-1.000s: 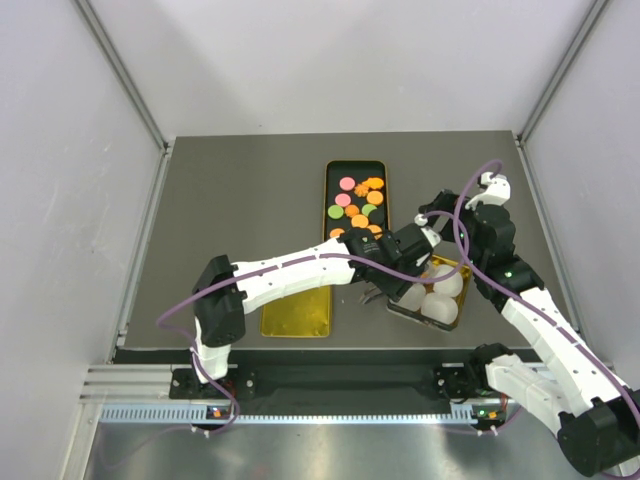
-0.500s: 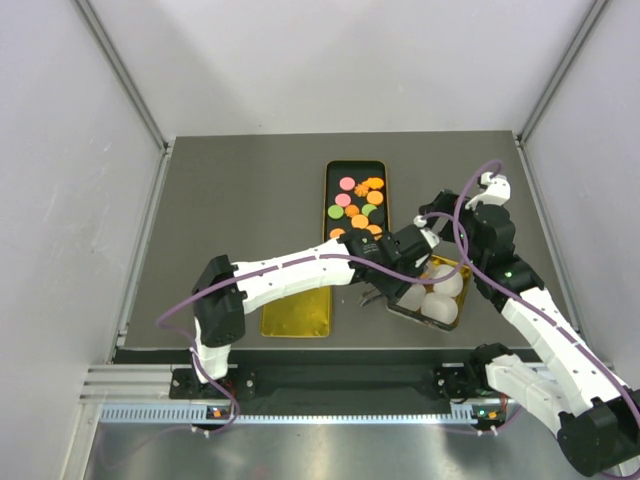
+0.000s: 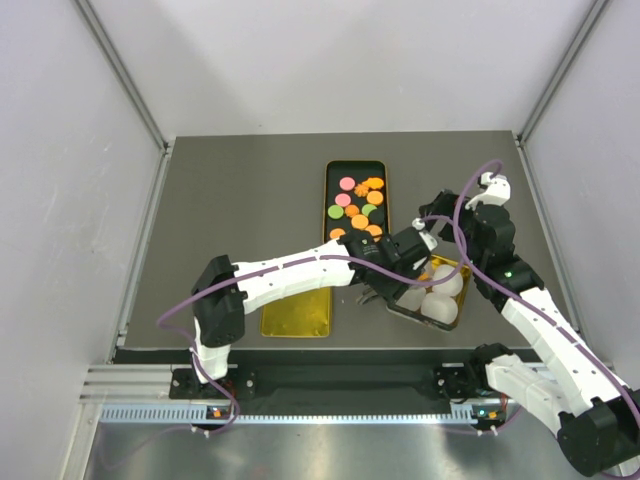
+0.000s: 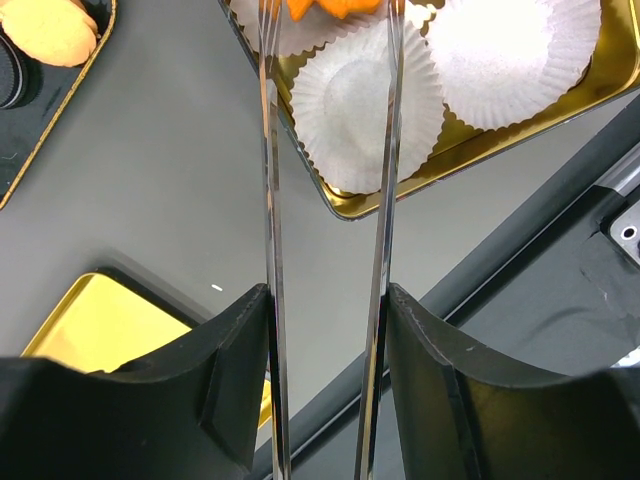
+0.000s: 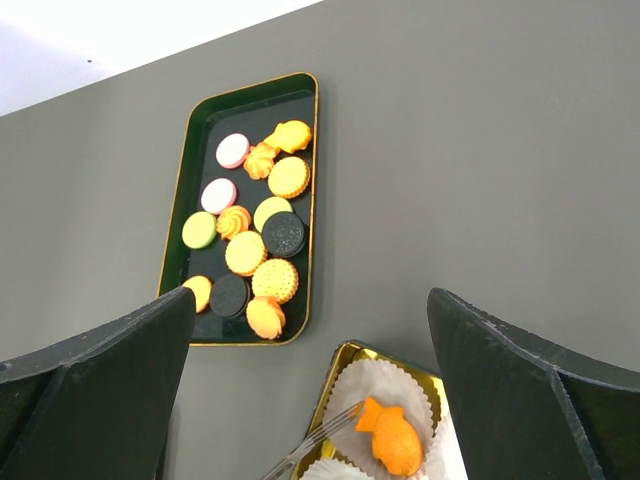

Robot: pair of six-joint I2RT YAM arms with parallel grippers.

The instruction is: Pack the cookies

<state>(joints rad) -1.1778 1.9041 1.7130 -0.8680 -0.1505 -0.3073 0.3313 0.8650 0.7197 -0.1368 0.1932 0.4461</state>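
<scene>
Gold tin (image 4: 345,212) has its rim crossed by clear tongs (image 4: 385,150) in left pincer (image 4: 327,300).

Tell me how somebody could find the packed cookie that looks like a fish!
On the grey table, find the small gold tin beside the long black tray. White paper cups sit in the tin, and in one lies the fish-shaped orange cookie, with clear tongs beside it. The other cookies are round, swirly or fish-shaped and lie in the black tray; only this one is in the tin.
</scene>
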